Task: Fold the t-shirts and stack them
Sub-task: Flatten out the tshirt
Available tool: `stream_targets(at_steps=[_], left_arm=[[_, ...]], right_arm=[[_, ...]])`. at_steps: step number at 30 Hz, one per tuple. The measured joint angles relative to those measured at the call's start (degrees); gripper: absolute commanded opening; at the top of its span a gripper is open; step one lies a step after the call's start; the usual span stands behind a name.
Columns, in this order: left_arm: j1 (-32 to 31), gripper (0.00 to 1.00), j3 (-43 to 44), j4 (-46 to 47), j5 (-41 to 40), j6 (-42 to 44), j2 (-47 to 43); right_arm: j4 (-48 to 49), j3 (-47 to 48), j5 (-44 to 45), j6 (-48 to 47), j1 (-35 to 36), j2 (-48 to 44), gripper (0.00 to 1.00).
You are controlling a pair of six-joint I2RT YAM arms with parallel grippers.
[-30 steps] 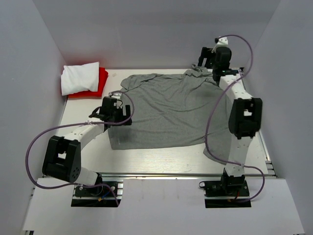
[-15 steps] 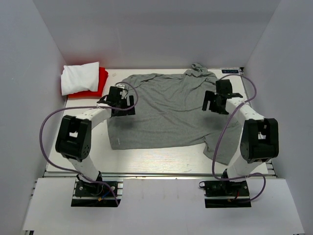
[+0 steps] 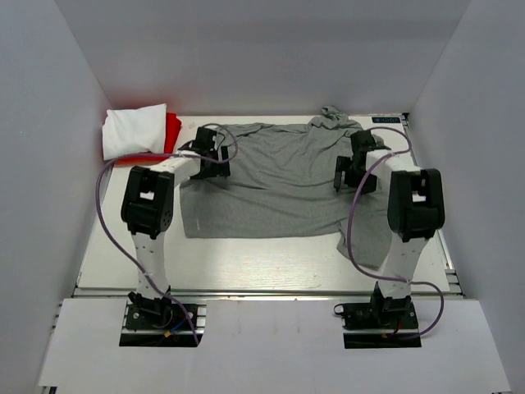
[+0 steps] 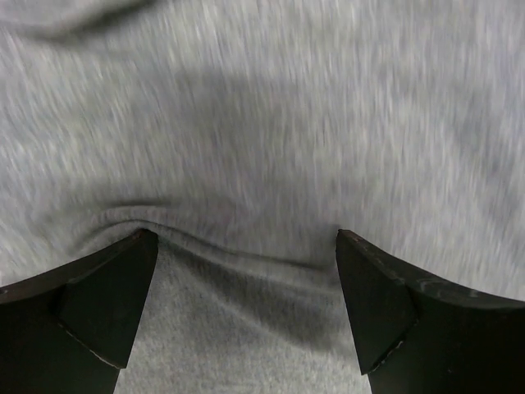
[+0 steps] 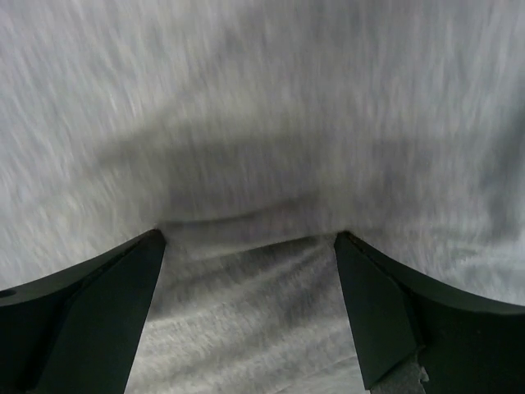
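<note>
1. Pale table between plain white walls carries the whole scene. On it the left gripper stands with its jaws spread wide. Its dark fingers press down on the grey t-shirt, and a low ridge of cloth is gathered between the tips but not pinched.
2. The right gripper matches it. It is also wide apart, its fingers planted on the same shirt with a shallow wrinkle running from tip to tip.
3. Outward from the grippers, the grey shirt lies spread flat over the middle of the table, its wider spread running left to right. The left gripper sits at the far-left part and the right gripper near the right side, so most of the cloth lies between them and toward the near edge.
4. The coming move turns on this: each arm is already on its own side of the shirt, with cloth directly under its tips. My judgement is that closing in place would take both holds.
5. The white t-shirt rests folded on the red t-shirt in the far-left corner. They lie just beside the left gripper and well apart from the right.
6. The wrist views show the ridges between the fingertips and that nothing is gripped, which the top view cannot resolve. Only the top view shows the shirt's outline, a bunched bit at its far edge, and the stack.
</note>
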Motion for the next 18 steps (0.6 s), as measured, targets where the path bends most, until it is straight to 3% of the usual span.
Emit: stream_targets(at_steps=[10, 18], left_arm=[[2.43, 1.0, 25.55, -5.16, -0.52, 1.68, 16.17], [3.06, 1.0, 27.61, -4.85, 4.39, 6.25, 17.25]], right_arm=[[-3.15, 22.08, -0.13, -3.17, -1.73, 14.71, 0.9], [-1.95, 22.69, -2.16, -7.39, -1.92, 14.64, 0.9]])
